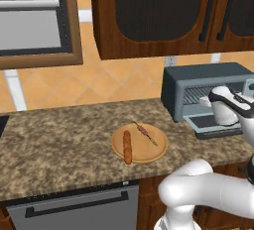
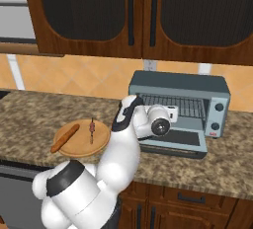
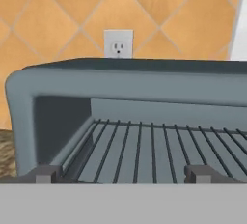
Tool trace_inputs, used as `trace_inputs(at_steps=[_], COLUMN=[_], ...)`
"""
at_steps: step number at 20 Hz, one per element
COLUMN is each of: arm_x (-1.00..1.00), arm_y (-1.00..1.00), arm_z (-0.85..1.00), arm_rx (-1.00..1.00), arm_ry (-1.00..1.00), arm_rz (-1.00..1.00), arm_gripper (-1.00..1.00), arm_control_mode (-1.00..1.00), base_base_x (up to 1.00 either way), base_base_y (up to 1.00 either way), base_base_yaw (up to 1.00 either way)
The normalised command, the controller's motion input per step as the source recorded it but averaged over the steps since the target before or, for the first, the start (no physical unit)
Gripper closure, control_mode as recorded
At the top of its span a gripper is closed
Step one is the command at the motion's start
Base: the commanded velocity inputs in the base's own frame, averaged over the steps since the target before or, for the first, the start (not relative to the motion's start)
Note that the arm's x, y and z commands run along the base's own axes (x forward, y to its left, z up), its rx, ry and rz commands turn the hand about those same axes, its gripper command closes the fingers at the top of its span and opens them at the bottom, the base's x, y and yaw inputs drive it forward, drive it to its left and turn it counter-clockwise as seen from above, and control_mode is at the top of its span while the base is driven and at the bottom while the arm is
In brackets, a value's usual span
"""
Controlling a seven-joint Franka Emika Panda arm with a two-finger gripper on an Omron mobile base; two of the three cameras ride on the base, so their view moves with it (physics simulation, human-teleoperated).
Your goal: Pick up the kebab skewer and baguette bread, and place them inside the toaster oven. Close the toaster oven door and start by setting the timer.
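Facing toaster oven (image 3: 130, 80); gripper (image 3: 123, 175) wide apart

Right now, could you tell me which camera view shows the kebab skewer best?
The left base view: the skewer lies in plain sight on the board, beside the baguette, chunks distinguishable. The right base view shows it smaller and foreshortened. The hand view faces the oven rack instead.

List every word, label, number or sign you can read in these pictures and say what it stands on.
None can be read.
The toaster oven has two round knobs on its control strip, with no legible marks around them.
The small red spot low on that strip is too small to read.
The wall outlet bears no text.
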Motion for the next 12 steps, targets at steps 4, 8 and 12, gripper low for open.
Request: trace_inputs(at_steps=[4,8,12], arm_x=[0.23,0.28,0.12], arm_y=[-0.14,-0.11,0.0], arm_z=[-0.16,-0.02,-0.31], arm_rx=[0.0,0.01,0.0], arm_ry=[0.0,0.0,0.0], arm_rz=[0.02,0.01,0.0], arm_gripper=[-1.0,-1.0,-1.0], arm_control_mode=[-1.0,-1.0,-1.0], base_base_x=[0.0,0.0,0.0], base_base_y=[0.0,0.0,0.0], base_base_yaw=[0.0,0.0,0.0])
